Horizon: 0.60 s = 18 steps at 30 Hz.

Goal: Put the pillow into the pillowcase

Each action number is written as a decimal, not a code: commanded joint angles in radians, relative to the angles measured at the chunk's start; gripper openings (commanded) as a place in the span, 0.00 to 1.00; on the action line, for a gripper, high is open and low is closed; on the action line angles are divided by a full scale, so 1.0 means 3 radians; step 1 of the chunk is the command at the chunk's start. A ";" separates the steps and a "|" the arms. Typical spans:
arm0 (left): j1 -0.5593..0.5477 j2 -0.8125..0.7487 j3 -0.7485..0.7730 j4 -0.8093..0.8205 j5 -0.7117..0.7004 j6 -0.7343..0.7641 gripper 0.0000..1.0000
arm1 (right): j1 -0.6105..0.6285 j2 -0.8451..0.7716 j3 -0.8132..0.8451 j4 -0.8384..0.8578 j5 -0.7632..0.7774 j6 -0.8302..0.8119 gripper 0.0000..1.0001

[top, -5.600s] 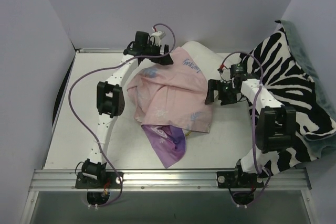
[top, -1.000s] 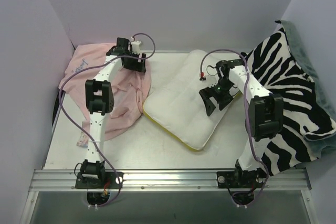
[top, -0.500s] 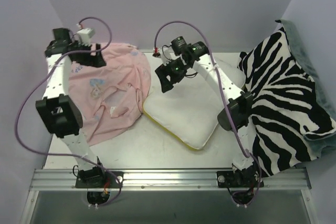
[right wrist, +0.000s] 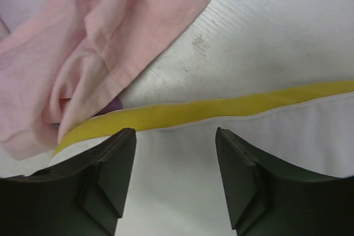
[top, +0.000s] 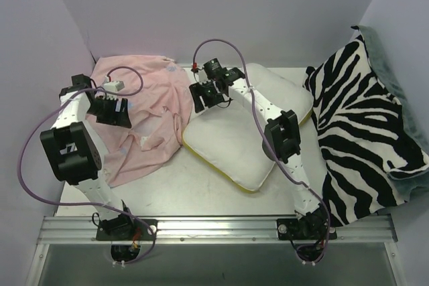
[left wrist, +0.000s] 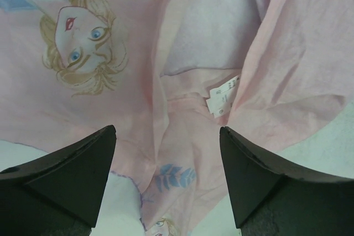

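The pillow [top: 234, 135], white with a yellow side band, lies flat in the middle of the table. The pillowcase [top: 144, 118] lies crumpled at the left, pale pink inside up, its right edge touching the pillow. My left gripper [top: 110, 112] is open and empty over the pillowcase's left part; the left wrist view shows the pink cloth [left wrist: 182, 75] with a princess face and a white label between the jaws. My right gripper [top: 208, 97] is open and empty above the pillow's far left edge; the right wrist view shows the yellow band [right wrist: 210, 111] and the pillowcase's edge [right wrist: 110, 42].
A zebra-striped blanket [top: 369, 125] is piled along the right side, against the wall. Purple walls close the left, back and right. A metal rail [top: 214, 227] runs along the near edge. Purple cables loop above both arms.
The pillowcase was dragged off the pillow to the left and dropped. My left gripper has come down over it at the left. My right gripper swung from the pillow's right to its far left edge.
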 commanded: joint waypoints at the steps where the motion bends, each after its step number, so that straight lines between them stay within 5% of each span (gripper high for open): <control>1: 0.0100 -0.0001 -0.0041 0.0161 -0.0135 0.0174 0.84 | -0.0034 0.0081 -0.0264 -0.0112 0.0480 -0.0053 0.57; 6: 0.0147 -0.0022 -0.0036 0.0176 -0.0058 0.0185 0.84 | -0.0336 0.0123 -0.0658 -0.0986 0.0506 -0.0529 0.53; 12: 0.0141 0.0044 0.0061 0.0207 -0.0068 0.0113 0.84 | -0.0643 -0.0470 -0.1416 -0.1523 0.0501 -0.1336 0.53; 18: 0.0147 0.0203 0.0214 0.0273 -0.0227 0.0057 0.86 | -0.0532 -0.0584 -0.0341 -0.1494 -0.0148 -0.1022 0.78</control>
